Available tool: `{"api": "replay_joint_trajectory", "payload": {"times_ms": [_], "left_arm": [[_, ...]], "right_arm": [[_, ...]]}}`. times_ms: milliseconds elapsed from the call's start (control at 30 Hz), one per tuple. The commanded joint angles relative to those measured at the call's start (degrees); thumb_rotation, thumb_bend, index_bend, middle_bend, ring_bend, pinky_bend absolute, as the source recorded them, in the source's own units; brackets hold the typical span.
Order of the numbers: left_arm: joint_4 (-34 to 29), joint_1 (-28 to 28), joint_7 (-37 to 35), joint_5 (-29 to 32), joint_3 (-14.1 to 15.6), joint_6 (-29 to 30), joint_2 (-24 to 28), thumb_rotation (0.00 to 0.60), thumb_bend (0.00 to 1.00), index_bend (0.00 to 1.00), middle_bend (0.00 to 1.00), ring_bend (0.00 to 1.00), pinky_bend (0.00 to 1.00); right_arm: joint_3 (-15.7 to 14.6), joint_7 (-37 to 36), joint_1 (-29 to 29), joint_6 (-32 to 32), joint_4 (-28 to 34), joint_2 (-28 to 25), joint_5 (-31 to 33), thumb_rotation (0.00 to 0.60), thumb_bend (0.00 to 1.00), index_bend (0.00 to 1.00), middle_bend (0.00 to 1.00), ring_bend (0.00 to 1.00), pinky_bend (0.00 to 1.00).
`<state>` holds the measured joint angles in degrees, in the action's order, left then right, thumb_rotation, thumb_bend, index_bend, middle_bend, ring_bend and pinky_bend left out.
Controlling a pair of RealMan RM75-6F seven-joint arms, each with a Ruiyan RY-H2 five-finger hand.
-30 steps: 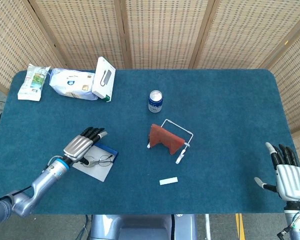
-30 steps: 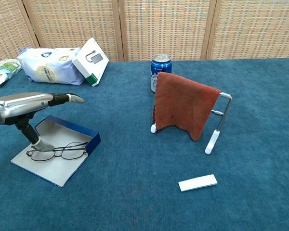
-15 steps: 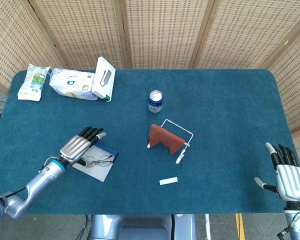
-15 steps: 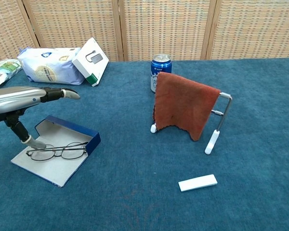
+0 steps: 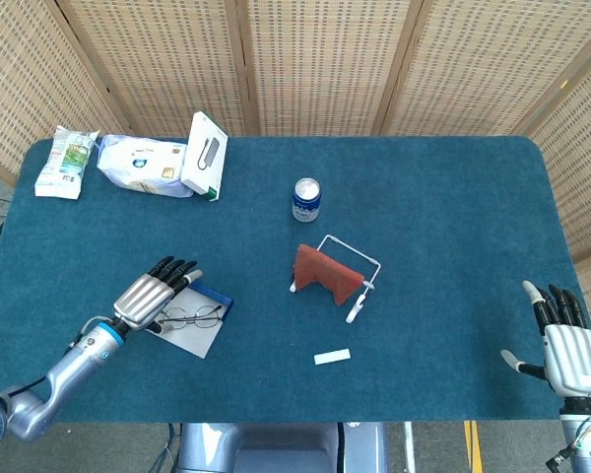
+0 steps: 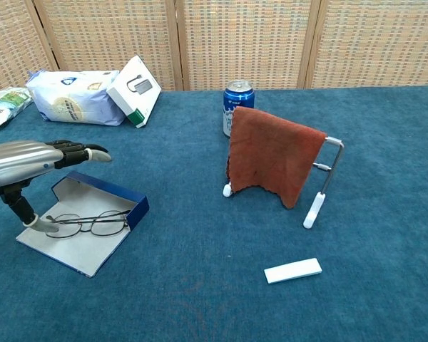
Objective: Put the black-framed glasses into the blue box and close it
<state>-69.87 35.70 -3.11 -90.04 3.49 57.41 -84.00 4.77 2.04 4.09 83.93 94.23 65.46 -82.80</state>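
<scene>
The black-framed glasses (image 5: 193, 317) (image 6: 90, 223) lie inside the open blue box (image 5: 199, 338) (image 6: 108, 189), on its grey inner surface, in front of the raised blue wall. My left hand (image 5: 151, 296) (image 6: 30, 157) hovers over the box's left end with its fingers stretched out flat and apart. Its thumb points down beside the left end of the glasses; whether it touches them I cannot tell. It holds nothing. My right hand (image 5: 568, 351) rests open at the table's front right edge, far from the box, and shows only in the head view.
A red cloth on a white rack (image 5: 328, 274) (image 6: 273, 161) stands mid-table, with a blue can (image 5: 306, 198) (image 6: 237, 105) behind it. A small white strip (image 5: 332, 357) (image 6: 292, 271) lies near the front. A white box (image 5: 206, 155) and packets (image 5: 143, 166) sit back left.
My left hand has drawn back to the left and toward me, off the middle of the box. The glasses stay lying in the box. The right hand has not moved.
</scene>
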Motion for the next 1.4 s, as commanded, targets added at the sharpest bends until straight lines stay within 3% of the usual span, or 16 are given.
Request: {"api": "replay_joint_trajectory", "payload": {"times_ms": [33, 967, 1400], "left_arm": [[1.68, 0.42, 0.09, 0.24, -0.42, -0.79, -2.26, 0.600, 0.05, 0.00, 0.00, 0.00, 0.00], [12.41, 5.95, 6.13, 2.04, -4.36, -5.03, -8.54, 0.600, 0.06, 0.00, 0.00, 0.00, 0.00], [11.44, 5.36, 3.09, 2.32, -4.05, -3.47, -7.56, 0.600, 0.06, 0.00, 0.00, 0.00, 0.00]], "right_arm": [[0.02, -0.01, 0.00, -0.01, 0.02, 0.00, 0.03, 0.600, 0.13, 0.00, 0.16, 0.00, 0.00], [0.03, -0.29, 0.02, -0.02, -0.10, 0.01, -0.02, 0.600, 0.13, 0.00, 0.16, 0.00, 0.00], [-0.01, -0.51, -0.03, -0.02, -0.05, -0.08, -0.03, 0.600, 0.13, 0.00, 0.16, 0.00, 0.00]]}}
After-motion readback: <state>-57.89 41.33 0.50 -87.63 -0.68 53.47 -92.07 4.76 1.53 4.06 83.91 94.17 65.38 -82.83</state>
